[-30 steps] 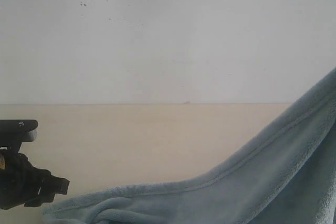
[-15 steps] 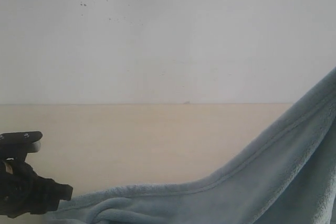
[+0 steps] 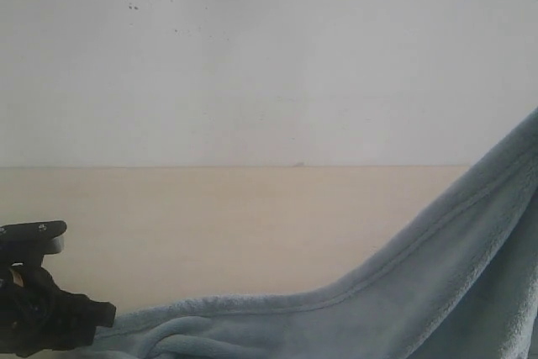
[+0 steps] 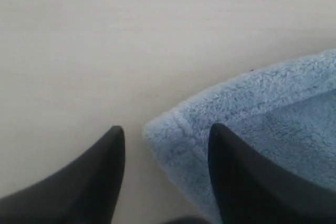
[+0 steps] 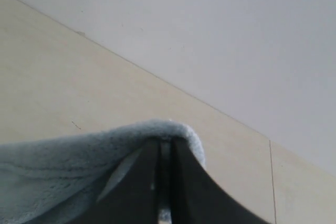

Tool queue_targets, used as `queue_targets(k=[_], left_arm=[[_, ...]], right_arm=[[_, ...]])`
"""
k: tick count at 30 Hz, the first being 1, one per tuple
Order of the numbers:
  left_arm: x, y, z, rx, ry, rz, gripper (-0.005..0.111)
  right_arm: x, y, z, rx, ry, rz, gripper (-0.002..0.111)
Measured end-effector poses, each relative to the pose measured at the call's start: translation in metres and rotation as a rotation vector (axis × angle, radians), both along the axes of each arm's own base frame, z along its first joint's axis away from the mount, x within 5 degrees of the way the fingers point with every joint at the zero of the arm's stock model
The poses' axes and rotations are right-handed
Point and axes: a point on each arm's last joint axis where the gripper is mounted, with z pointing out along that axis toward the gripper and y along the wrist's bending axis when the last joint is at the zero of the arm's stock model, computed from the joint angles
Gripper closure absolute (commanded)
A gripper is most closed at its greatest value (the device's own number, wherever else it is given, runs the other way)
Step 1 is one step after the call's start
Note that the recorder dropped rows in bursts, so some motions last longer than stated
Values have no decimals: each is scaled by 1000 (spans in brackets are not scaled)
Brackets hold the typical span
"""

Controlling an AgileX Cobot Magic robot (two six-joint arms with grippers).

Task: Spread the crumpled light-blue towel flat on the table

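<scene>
View from the left wrist: the left pincer (image 4: 167,129) stands wide open over the desk (image 4: 79,51). Its two dark fingers (image 4: 100,182) straddle a hemmed corner of the towel (image 4: 262,108). One finger lies over bare desk and the other overlaps the pale blue pile. Whether either finger touches the cloth cannot be told. The corner lies flat on the desk, and nothing is gripped.

View from the right wrist: the right pincer (image 5: 167,145) is closed on a fold of the towel's edge. Its fingers (image 5: 186,182) meet with only a thin strip of cloth between them, and the fold bulges over the fingertips. The rest of the cloth hangs away to one side, above the desk. A white wall (image 5: 236,35) rises behind the desk.

Exterior view: the towel runs along the bottom of the frame from the lower left and climbs steeply to the right edge, where it is lifted clear of the desk. Its lower left part lies rumpled on the desk, with a stitched hem along the upper border. The left pincer shows as a dark mass at the lower left corner, just beside the towel's end.
</scene>
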Motion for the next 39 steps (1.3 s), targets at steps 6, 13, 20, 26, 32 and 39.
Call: queue_targets(k=[6, 13, 20, 26, 32, 39], left_arm=[[1, 0, -8, 2, 15, 6, 59], [7, -1, -15, -7, -15, 24, 73], [10, -1, -18, -15, -30, 40, 103], [8, -1, -16, -7, -17, 22, 103], [-7, 0, 20, -2, -9, -48, 103], [-43, 6, 116, -25, -269, -132, 103]], right_arm=[[0, 0, 0, 0, -1, 2, 108], [0, 0, 0, -1, -3, 4, 108], [0, 1, 0, 7, -1, 6, 108], [0, 3, 2, 32, -16, 23, 108], [1, 5, 3, 54, -32, 38, 108], [0, 2, 1, 22, -5, 18, 108]])
